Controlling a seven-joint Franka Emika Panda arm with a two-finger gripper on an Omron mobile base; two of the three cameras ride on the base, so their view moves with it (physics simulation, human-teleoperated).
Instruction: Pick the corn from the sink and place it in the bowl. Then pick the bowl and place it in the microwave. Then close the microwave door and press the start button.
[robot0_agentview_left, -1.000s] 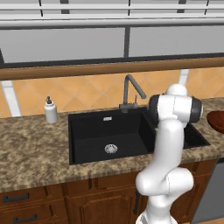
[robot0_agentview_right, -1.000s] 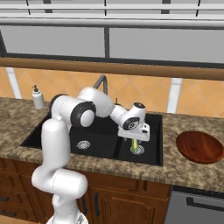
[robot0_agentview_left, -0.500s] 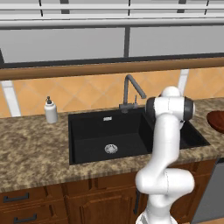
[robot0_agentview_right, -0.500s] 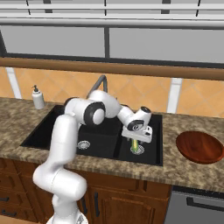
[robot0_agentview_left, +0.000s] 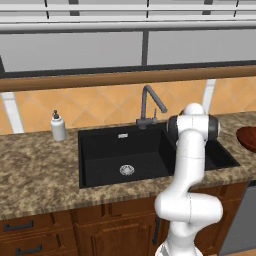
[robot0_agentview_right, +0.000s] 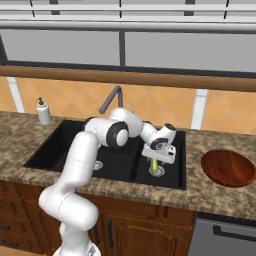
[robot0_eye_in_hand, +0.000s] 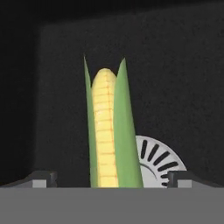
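Note:
The corn (robot0_eye_in_hand: 107, 131), a yellow cob with green husk edges, lies on the floor of the black sink's (robot0_agentview_right: 65, 145) right basin, beside the round silver drain (robot0_eye_in_hand: 159, 159). My gripper (robot0_agentview_right: 156, 161) hangs inside that basin just above the corn (robot0_agentview_right: 156, 166). It is open, and in the hand view one dark fingertip (robot0_eye_in_hand: 43, 178) stands on each side of the cob's near end without touching it. The reddish-brown bowl (robot0_agentview_right: 228, 168) sits on the counter to the right of the sink and is also at the right edge of the left base view (robot0_agentview_left: 247, 137).
A dark gooseneck faucet (robot0_agentview_left: 150, 102) rises behind the sink. A white soap dispenser (robot0_agentview_left: 58, 126) stands on the granite counter (robot0_agentview_left: 35, 170) to the left. Wooden drawers run below the counter. My arm spans the divider between the two basins.
The arm's elbow has swung right and the hand has sunk a little lower into the right basin over the corn. The jaws stayed open.

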